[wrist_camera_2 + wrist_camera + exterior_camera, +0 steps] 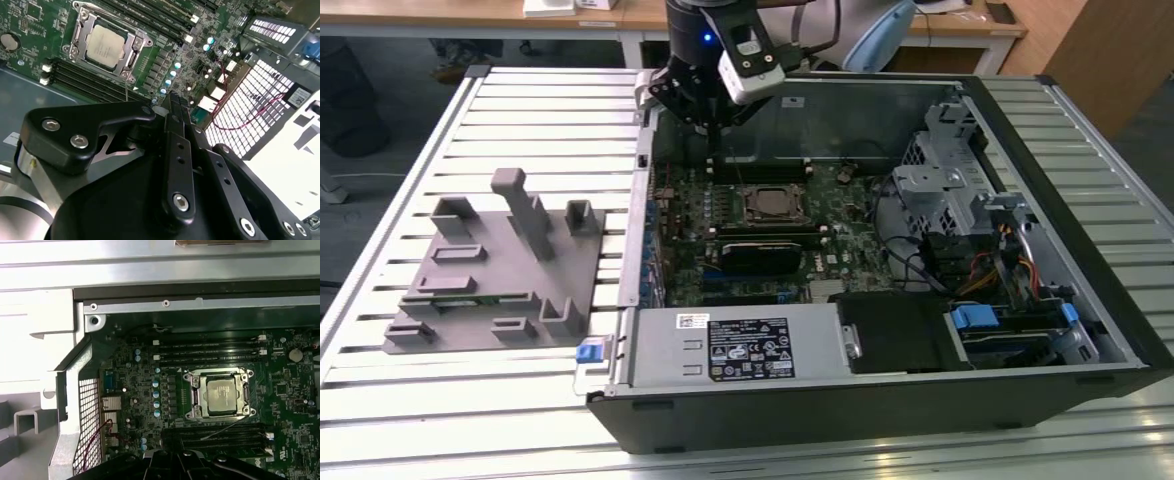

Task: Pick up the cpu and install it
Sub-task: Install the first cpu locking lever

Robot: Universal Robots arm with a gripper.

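cpu (770,203) sits in the socket (192,395) on the motherboard (854,215) inside the open case (854,400), toward the surface's (520,120) far edge. End effector (715,150) clenched, empty, hovering just beside socket. Placement looks done; socket latching unclear.

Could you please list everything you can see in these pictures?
table: one, pale, slatted.
computer case: one, black, open, on the table.
fixture: one, grey, on the table, exterior view's left.
motherboard: one, green, inside the computer case.
power supply: one, silver, inside the computer case.
socket: one, metal-framed, on the motherboard.
cpu: one, silvery, in the socket.
gripper: one, black, shut, empty, above the motherboard, apart from the cpu.
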